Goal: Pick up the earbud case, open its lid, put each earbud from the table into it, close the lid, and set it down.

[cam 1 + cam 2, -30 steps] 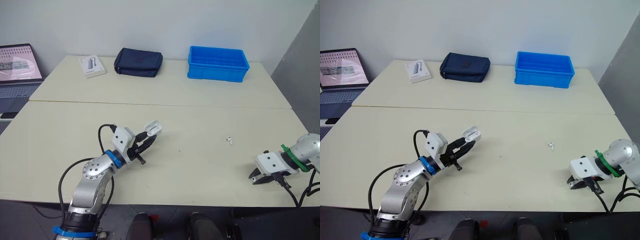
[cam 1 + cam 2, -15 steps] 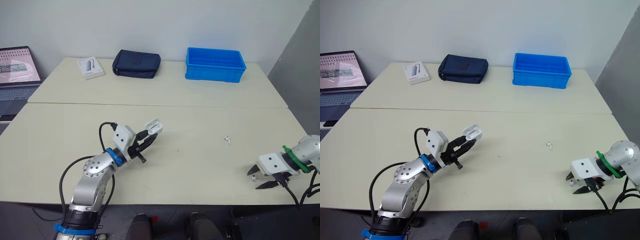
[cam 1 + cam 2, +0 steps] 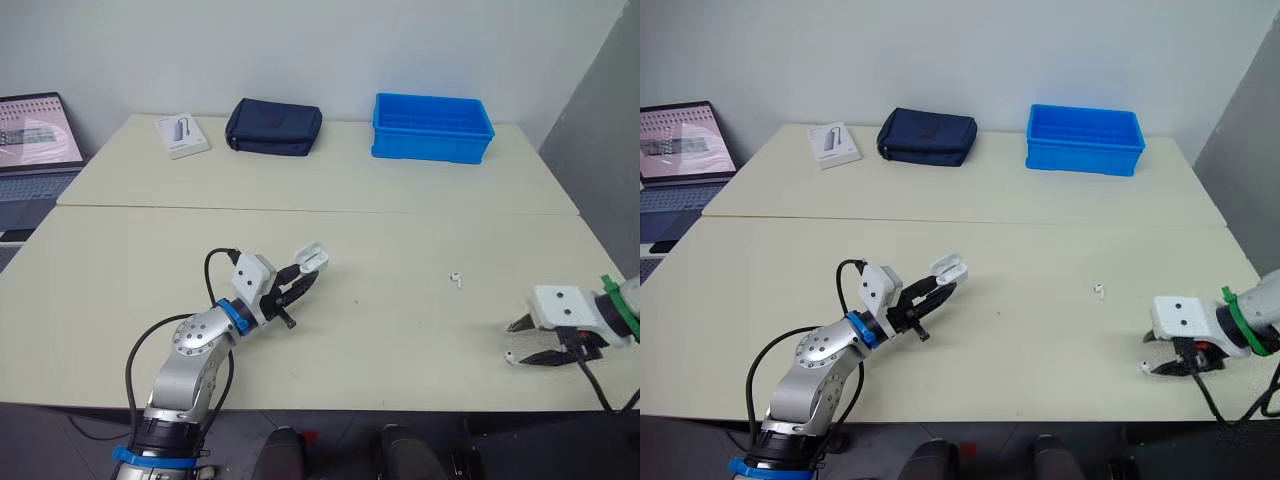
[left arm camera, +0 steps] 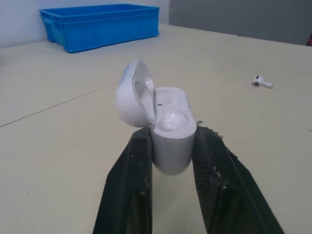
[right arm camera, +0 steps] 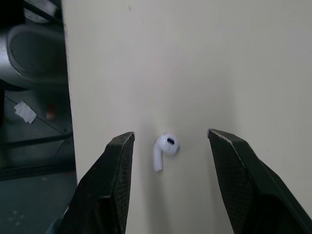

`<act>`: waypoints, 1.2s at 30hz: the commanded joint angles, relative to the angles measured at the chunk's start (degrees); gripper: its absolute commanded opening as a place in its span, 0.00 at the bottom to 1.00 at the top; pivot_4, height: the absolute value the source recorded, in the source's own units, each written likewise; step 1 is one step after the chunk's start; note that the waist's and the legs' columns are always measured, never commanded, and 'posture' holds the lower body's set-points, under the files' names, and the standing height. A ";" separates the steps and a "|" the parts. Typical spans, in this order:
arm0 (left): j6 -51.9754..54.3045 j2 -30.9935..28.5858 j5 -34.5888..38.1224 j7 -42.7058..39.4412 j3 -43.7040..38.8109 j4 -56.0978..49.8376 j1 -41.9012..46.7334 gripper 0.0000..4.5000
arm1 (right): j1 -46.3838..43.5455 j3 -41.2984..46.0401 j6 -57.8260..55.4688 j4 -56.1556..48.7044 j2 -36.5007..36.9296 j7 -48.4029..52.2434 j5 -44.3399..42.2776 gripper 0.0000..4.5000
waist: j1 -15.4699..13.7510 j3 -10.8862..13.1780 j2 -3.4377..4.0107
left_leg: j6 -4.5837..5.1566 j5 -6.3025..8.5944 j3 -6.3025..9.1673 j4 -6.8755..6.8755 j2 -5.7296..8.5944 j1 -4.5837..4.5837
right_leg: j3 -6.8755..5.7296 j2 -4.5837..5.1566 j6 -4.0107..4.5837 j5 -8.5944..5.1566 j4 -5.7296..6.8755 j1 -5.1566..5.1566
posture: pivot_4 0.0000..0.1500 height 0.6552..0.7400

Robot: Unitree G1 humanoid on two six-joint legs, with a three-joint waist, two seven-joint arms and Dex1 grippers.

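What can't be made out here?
In the eye views, the small white earbud mid-table is too small to tell how it lies.
In the left wrist view, the glossy white open earbud case has its lower half hidden between the left end effector's black fingers.
The grey open laptop is cut off by the eye views' left edge.

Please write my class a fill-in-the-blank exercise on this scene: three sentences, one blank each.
1. The left gripper holds the earbud case with its lid ____.
2. One earbud lies on the table between the open right gripper's two ____.
3. The crate at the table's far edge is ____ in colour.
Missing words: open; fingers; blue.
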State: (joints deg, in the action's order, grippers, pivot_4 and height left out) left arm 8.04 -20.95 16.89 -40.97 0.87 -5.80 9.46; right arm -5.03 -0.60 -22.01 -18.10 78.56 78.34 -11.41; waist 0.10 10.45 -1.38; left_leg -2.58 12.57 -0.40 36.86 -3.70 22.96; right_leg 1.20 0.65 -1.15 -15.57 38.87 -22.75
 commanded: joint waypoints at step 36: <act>-2.11 0.93 -0.55 -0.66 1.13 1.03 1.28 0.17 | -6.60 -14.22 -14.33 -5.10 -6.71 -7.27 15.84 0.08 | 0.24 0.00 -0.05 | 0.00 -0.01 -0.06 0.15 0.04 0.46 | 0.05 0.02 -0.14 0.07 0.01 -0.46 | 1.00 0.95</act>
State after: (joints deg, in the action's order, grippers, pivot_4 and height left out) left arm 7.17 -20.08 16.36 -41.75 2.01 -3.80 10.34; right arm -11.53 -15.63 -36.25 -22.75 71.65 71.16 4.23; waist 0.34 10.46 -1.43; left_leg -2.57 12.57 -0.46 37.01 -3.66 23.43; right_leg 1.25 0.67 -1.29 -15.50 38.88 -23.21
